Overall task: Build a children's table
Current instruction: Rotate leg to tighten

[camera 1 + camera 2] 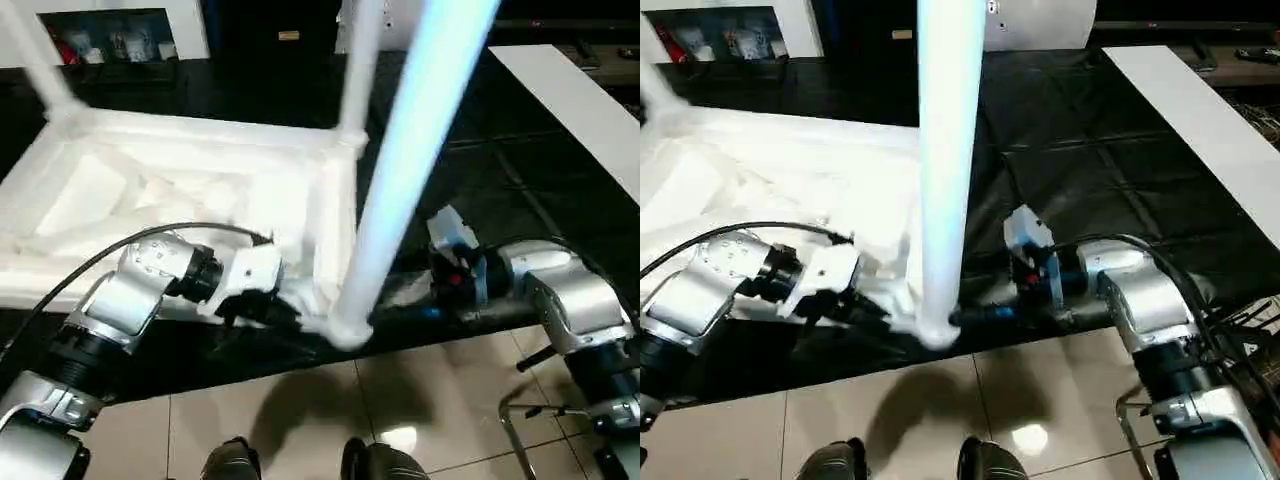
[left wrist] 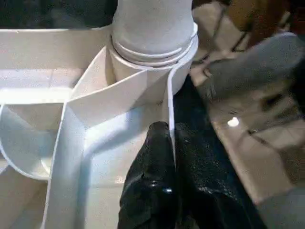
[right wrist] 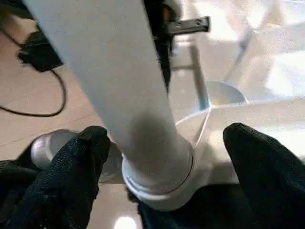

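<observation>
- The white plastic rectangular table top lies upside down, ribbed underside up, on the black cloth-covered work surface, with its near edge at the front edge of that surface above the tiled floor.
- A long round tapered white plastic leg stands in the near corner socket closest to the robot. The left wrist view shows its collar seated at the socket rim. Two more legs rise from the far corners: one at the far left, one at the far right.
- Left gripper: black fingers together, clamped on the thin side wall of the table top just beside the socket, which steadies the top.
- Right gripper: fingers set wide apart, one on each side of the leg's base, and neither pad appears to press the leg.
- Step in hand, as I judge it: the near leg is fitted and the right gripper is off it; the left holds the top as a brace.
- Count: three legs are visible in sockets. The fourth corner lies outside the views, so I cannot tell whether it is fitted.
- Next move calls for: drawing the right gripper clear without knocking the leg, then checking that the leg stands firm. If a leg remains, fetch it while the left clamp keeps the top from sliding off the edge.
</observation>
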{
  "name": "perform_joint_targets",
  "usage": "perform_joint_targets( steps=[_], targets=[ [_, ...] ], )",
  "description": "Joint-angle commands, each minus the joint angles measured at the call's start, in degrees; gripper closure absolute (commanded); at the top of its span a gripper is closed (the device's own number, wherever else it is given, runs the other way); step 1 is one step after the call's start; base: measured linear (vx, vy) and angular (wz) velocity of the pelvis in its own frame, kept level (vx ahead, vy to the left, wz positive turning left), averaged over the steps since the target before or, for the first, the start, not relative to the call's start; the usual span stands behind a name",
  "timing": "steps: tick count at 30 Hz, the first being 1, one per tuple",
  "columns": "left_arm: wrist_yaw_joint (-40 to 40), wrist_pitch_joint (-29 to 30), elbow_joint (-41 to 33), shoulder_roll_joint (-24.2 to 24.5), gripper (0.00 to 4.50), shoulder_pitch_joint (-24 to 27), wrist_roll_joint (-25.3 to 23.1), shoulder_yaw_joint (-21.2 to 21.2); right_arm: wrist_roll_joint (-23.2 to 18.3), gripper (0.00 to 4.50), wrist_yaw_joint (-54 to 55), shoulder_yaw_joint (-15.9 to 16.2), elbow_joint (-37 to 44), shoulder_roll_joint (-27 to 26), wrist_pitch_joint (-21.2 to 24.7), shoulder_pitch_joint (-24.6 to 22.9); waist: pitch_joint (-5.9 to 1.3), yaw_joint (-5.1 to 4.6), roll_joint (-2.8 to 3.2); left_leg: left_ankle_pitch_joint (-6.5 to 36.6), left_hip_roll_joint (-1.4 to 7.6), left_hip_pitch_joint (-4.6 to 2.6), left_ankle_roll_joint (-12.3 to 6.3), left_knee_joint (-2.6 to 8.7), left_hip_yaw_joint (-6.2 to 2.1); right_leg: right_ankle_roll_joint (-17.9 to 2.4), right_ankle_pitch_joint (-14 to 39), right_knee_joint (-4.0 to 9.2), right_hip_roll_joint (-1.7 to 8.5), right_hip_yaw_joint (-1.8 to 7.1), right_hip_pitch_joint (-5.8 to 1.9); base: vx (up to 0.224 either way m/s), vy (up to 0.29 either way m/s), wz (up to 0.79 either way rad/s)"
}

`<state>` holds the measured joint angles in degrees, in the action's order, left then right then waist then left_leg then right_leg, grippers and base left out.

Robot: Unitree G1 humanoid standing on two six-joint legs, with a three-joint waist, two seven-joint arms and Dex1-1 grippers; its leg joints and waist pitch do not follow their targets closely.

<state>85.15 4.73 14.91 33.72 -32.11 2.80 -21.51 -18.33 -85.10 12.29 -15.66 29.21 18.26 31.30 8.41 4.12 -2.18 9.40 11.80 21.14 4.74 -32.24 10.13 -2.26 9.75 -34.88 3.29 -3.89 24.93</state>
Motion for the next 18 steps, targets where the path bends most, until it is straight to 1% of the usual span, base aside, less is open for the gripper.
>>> perform_joint_targets(
  steps=[1, 2, 3, 5, 6, 7, 8, 10, 11, 12, 13, 15, 18],
  targets=[
    [3.87, -1.35, -0.77, -0.14, 4.50, -0.21, -0.44, -4.26, -0.61, 0.57, -2.60, 1.26, -0.22, 0.13, -0.34, 0.63, -4.16, -0.16, 0.10, 7.79, 1.47, -0.44, -4.98, 2.81, 0.09, -13.12, 9.92, 3.86, 4.13, 3.29, -4.01, 0.000, 0.000, 0.00],
    [4.06, -1.46, -0.76, -0.31, 4.50, -0.31, -0.43, -4.40, -0.34, 0.57, -3.11, 1.81, -0.48, 0.19, -0.57, 0.76, -4.15, -0.06, 0.05, 7.94, 1.48, -0.48, -4.94, 2.80, 0.10, -13.02, 10.32, 3.87, 4.14, 3.28, -3.97, 0.000, 0.000, 0.00],
    [4.35, -1.66, -0.78, -0.55, 4.50, -0.49, -0.48, -4.72, 0.46, 0.66, -3.65, 2.72, -1.02, 0.22, -1.52, 0.84, -4.16, 0.08, 0.13, 7.99, 1.48, -0.50, -4.84, 2.80, 0.09, -12.84, 10.73, 3.89, 4.16, 3.29, -3.96, 0.000, 0.000, 0.00],
    [4.47, -1.94, -0.66, -0.65, 4.50, -0.63, -0.53, -4.96, 0.60, 0.71, -4.34, 3.02, -1.23, 0.19, -1.66, 0.91, -4.10, 0.21, 0.03, 8.09, 1.47, -0.51, -4.65, 2.81, 0.11, -12.61, 11.30, 3.98, 4.16, 3.30, -3.90, 0.000, 0.000, 0.00],
    [4.48, -2.13, -0.54, -0.81, 4.50, -0.75, -0.58, -5.13, 0.38, 0.83, -4.96, 3.14, -1.21, 0.10, -1.44, 0.98, -4.12, 0.27, 0.06, 8.10, 1.49, -0.50, -4.59, 2.82, 0.06, -12.54, 11.50, 3.94, 4.16, 3.29, -3.92, 0.000, 0.000, 0.00],
    [4.46, -2.21, -0.47, -0.93, 4.50, -0.80, -0.62, -5.18, 0.09, 1.05, -5.30, 3.17, -1.09, 0.04, -1.15, 1.03, -4.20, 0.47, 0.02, 7.91, 1.45, -0.50, -4.59, 2.77, 0.11, -12.36, 11.43, 3.91, 4.16, 3.34, -3.98, 0.000, 0.000, 0.00],
    [4.49, -2.25, -0.43, -1.02, 4.50, -0.81, -0.64, -5.18, -0.17, 1.14, -5.58, 3.23, -0.97, 0.04, -0.88, 1.07, -4.17, 0.49, 0.09, 7.80, 1.48, -0.51, -4.61, 2.79, 0.08, -12.38, 11.27, 3.89, 4.12, 3.33, -3.93, 0.000, 0.000, 0.00],
    [4.62, -2.38, -0.32, -1.13, 4.50, -0.83, -0.68, -5.13, -0.52, 1.14, -6.10, 3.33, -0.86, 0.01, -0.58, 1.18, -4.24, 0.52, 0.06, 7.59, 1.46, -0.46, -4.65, 2.76, 0.08, -12.47, 10.72, 3.85, 4.11, 3.30, -3.99, 0.000, 0.000, 0.00],
    [4.67, -2.45, -0.27, -1.16, 4.50, -0.84, -0.70, -5.10, -0.62, 1.36, -6.27, 3.35, -0.85, -0.03, -0.52, 1.22, -4.21, 0.52, 0.10, 7.54, 1.44, -0.42, -4.65, 2.77, 0.07, -12.47, 10.52, 3.84, 4.08, 3.27, -3.99, 0.000, 0.000, 0.00],
    [4.77, -2.61, -0.19, -1.23, 4.50, -0.84, -0.76, -5.07, -1.00, 1.36, -6.72, 3.49, -0.59, -0.15, 0.03, 1.31, -4.19, 0.51, 0.02, 7.59, 1.47, -0.47, -4.67, 2.78, 0.07, -12.47, 10.53, 3.83, 4.06, 3.26, -3.94, 0.000, 0.000, 0.00],
    [4.86, -2.78, -0.08, -1.25, 4.50, -0.85, -0.76, -5.09, -1.30, 1.53, -7.13, 3.71, -0.48, -0.33, 0.34, 1.43, -4.17, 0.51, 0.12, 7.55, 1.48, -0.51, -4.73, 2.82, 0.02, -12.55, 10.53, 3.82, 4.04, 3.22, -3.93, 0.000, 0.000, 0.00],
    [4.91, -2.93, 0.02, -1.24, 4.50, -0.86, -0.76, -5.16, -1.51, 1.58, -7.34, 4.03, -0.54, -0.52, 0.41, 1.54, -4.18, 0.52, 0.10, 7.79, 1.49, -0.50, -4.78, 2.79, 0.06, -12.57, 10.70, 3.86, 4.10, 3.25, -3.94, 0.000, 0.000, 0.00],
    [4.83, -3.21, 0.20, -1.14, 4.50, -0.79, -0.83, -5.31, -1.24, 1.92, -7.36, 4.55, -1.48, -1.27, -0.10, 1.88, -4.16, 0.55, 0.15, 7.74, 1.47, -0.49, -4.70, 2.78, 0.06, -12.56, 10.63, 3.87, 4.11, 3.27, -3.88, 0.000, 0.000, 0.00]
  ],
)
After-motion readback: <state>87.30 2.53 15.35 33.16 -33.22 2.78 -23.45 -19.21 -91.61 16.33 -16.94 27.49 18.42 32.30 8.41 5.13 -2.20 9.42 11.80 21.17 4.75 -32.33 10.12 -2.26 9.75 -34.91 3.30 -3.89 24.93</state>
